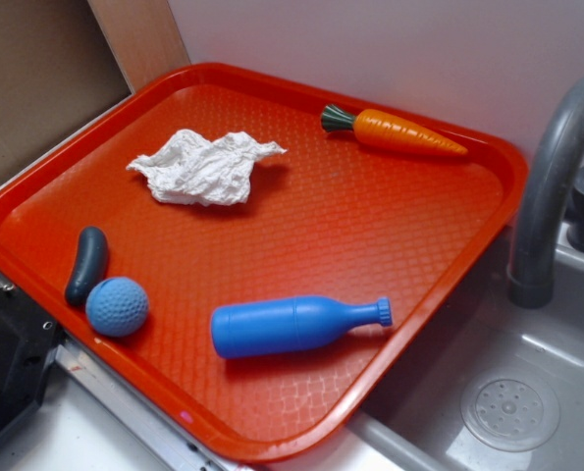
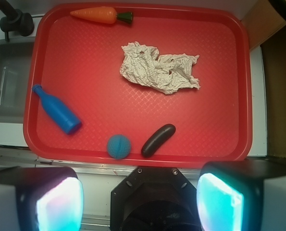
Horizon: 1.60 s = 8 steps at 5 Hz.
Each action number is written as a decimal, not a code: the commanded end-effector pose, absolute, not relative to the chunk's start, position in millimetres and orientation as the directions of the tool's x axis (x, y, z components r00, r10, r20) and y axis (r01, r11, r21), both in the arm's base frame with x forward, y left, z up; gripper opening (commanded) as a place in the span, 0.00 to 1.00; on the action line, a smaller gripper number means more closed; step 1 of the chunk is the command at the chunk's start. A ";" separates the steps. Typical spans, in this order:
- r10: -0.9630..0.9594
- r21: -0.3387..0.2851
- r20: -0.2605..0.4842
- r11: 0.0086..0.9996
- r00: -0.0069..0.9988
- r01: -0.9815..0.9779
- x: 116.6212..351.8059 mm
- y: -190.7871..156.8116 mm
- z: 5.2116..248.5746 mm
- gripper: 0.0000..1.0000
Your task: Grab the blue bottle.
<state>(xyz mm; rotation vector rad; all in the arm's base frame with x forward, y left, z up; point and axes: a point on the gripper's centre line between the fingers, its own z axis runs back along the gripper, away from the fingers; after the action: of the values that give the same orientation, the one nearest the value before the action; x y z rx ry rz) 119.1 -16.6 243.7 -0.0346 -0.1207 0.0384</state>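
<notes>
1 blue bottle (image 2: 57,109) on tray (image 2: 229,144), well beyond spread fingers (image 2: 60,204)

A toy kitchen: grey plastic sink (image 1: 512,407) with faucet (image 1: 552,186), and a red tray (image 1: 439,285) beside it.

Five loose things are being counted on one red tray (image 1: 36,257): one blue bottle (image 1: 292,326) on the left in the wrist view, one blue ball (image 1: 117,306) at six o'clock, one dark oblong piece (image 1: 86,264) just beside the ball, one orange carrot (image 1: 395,130) at eleven o'clock, and one crumpled white paper (image 1: 206,167) at one o'clock. Two blue things are therefore being tallied, and one of every other kind. Beside the tray, one grey faucet (image 1: 552,182) and one sink (image 1: 512,407) are being counted.
</notes>
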 end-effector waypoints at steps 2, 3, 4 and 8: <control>-0.070 -0.011 0.197 0.997 0.978 0.074 134.6 -31.7 233.4 1.00; -0.242 0.064 0.286 0.970 0.927 0.234 167.1 -45.8 218.8 1.00; -0.405 0.070 0.309 0.912 0.861 0.404 190.4 -75.5 192.9 1.00; -0.685 -0.004 0.184 0.717 0.705 0.697 210.1 -146.2 110.3 1.00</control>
<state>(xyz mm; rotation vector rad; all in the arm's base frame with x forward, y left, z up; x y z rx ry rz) 216.5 -136.6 101.6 -0.0721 -0.1416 -0.7435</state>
